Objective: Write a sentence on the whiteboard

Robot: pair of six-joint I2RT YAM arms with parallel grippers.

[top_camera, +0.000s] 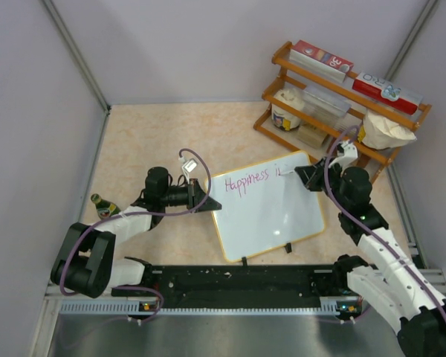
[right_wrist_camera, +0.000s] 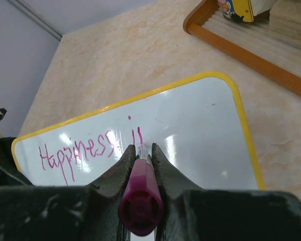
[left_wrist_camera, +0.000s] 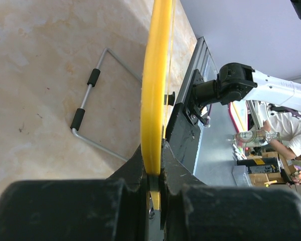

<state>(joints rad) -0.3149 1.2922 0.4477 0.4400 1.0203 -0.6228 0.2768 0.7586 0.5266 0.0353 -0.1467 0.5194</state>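
Note:
The whiteboard [top_camera: 271, 212] with its yellow frame is propped at a slant over the table centre, carrying pink writing "Happiness" and the first strokes of another word. My left gripper [top_camera: 207, 199] is shut on the board's left edge; the left wrist view shows the yellow frame [left_wrist_camera: 155, 90] pinched between the black jaws [left_wrist_camera: 154, 173]. My right gripper [top_camera: 301, 174] is shut on a pink marker [right_wrist_camera: 140, 193], whose tip rests on the whiteboard [right_wrist_camera: 190, 135] just right of the last pink strokes. The marker's tip itself is visible beyond the fingers.
A wooden rack [top_camera: 342, 104] with boxes, a jar and a bag stands at the back right, close to my right arm. A small green bottle [top_camera: 102, 204] stands at the left wall. The board's wire stand [left_wrist_camera: 88, 100] lies on the table underneath it.

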